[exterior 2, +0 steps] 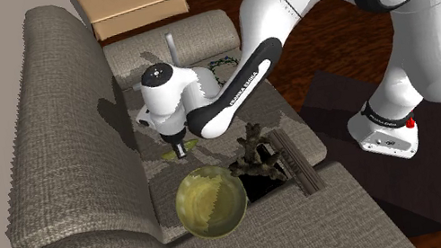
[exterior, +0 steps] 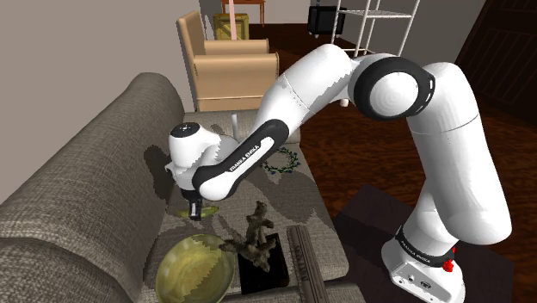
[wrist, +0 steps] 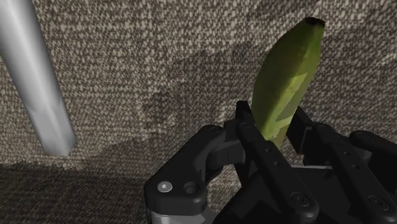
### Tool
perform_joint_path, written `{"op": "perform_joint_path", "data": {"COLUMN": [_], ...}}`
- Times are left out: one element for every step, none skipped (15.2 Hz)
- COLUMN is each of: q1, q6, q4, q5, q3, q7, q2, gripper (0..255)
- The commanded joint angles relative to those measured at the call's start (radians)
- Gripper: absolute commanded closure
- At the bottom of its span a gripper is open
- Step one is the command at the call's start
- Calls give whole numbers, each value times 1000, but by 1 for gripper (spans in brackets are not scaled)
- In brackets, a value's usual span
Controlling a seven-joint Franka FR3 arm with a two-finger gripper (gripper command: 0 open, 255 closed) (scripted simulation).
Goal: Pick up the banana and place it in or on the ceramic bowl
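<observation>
Near the bowl on the sofa, the fingers clasp the banana.

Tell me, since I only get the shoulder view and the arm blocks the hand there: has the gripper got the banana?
Observer: Yes. In the wrist view the gripper is shut on the banana, one finger on each side.
Operator: Where along it?
Observer: A long green stretch with the dark tip sticks out past the fingers; the rest is hidden behind them.
Operator: Anything close by?
Observer: A grey rod lies on the sofa fabric, apart from the banana.
</observation>
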Motion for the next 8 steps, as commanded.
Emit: {"op": "perform_joint_path", "data": {"q1": [-3,-5,-7,-9,-10,-12,-13,-15], "q6": [-19,-28,-38,-47,-57,-66,-76,-86], "q4": [3,4,5,7,8,10,12,14], "q5": [7,10,13,17,20,24,27,30], "q3": [5,8,10,13,15,18,20,23], "q7": [-5,-7,-9,-11,-14,-16,-18,-20], "q2": [-16,-24,-33,-41,-49,-57,-65,-73], "gripper": [255,255,255,255,255,255,255,255]}}
